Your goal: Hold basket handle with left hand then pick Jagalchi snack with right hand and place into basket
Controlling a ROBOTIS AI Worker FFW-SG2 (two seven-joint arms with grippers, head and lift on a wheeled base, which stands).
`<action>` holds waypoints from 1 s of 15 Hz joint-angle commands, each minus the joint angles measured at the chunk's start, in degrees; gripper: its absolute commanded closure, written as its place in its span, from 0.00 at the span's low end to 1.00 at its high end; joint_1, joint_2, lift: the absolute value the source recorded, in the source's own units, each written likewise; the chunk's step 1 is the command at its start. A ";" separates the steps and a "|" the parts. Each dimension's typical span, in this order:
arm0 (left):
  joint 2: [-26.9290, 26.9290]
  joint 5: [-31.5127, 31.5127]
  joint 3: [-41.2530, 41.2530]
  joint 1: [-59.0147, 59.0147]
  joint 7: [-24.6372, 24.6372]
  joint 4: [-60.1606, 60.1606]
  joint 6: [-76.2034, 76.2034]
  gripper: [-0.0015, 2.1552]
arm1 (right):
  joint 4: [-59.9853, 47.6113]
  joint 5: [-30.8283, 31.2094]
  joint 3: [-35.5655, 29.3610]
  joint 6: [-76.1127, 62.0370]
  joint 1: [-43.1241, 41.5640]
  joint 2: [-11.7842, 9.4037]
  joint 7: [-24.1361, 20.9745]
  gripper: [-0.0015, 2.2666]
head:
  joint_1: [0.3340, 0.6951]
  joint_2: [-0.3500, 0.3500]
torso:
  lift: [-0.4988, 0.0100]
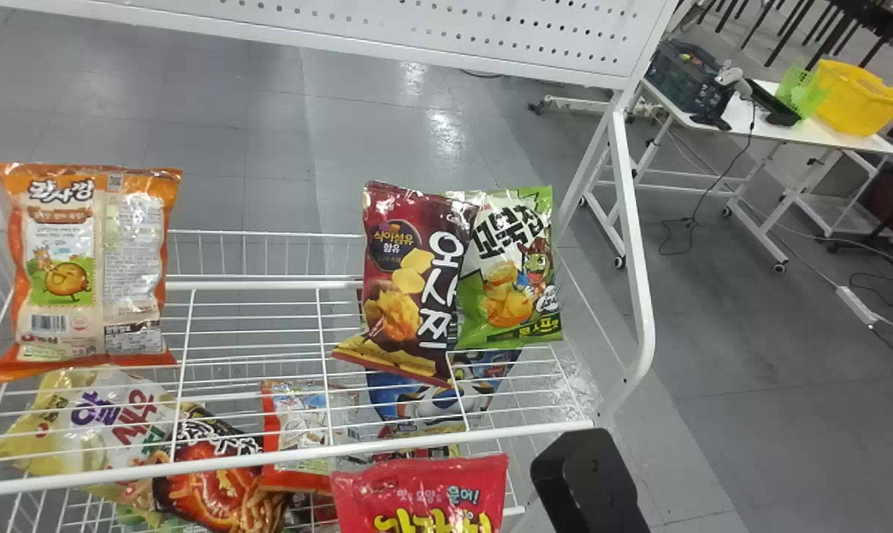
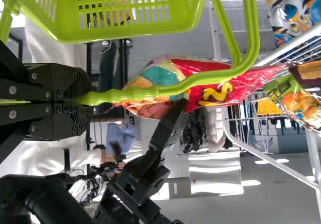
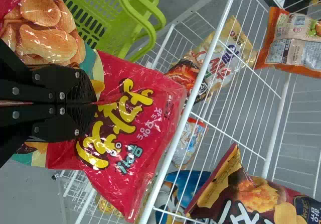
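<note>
At the head view's bottom edge, part of my right gripper [image 1: 587,481] shows beside the red Jagalchi bag [image 1: 420,494], in front of the rack. In the right wrist view my right gripper [image 3: 94,103] is shut on the Jagalchi bag [image 3: 135,128], whose red printed face spreads around the fingers. The left wrist view has my left gripper [image 2: 86,101] shut on the green basket's handle [image 2: 145,92]. The basket body [image 2: 125,18] is separate from the Jagalchi bag [image 2: 220,86], which the right gripper holds on the handle's far side.
A white wire rack [image 1: 269,283] holds an orange bag [image 1: 84,274] at left, a dark red bag [image 1: 409,281] and a green-white bag [image 1: 509,274] at right. More snacks lie on its lower level. Its tubular side frame [image 1: 639,296] rises at right.
</note>
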 commanded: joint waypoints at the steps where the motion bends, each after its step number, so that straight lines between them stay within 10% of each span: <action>1: -0.09 0.00 -0.08 -0.49 -0.01 0.66 -0.96 0.57 | 1.28 0.21 1.29 0.29 0.09 -0.01 0.62 0.78 | 1.00 0.00 | 0.96; 15: -0.09 0.09 -0.16 -0.75 -0.97 1.09 -2.89 0.57 | 20.97 11.99 24.40 -7.56 -5.09 -0.71 0.79 0.78 | 1.00 0.01 | 0.96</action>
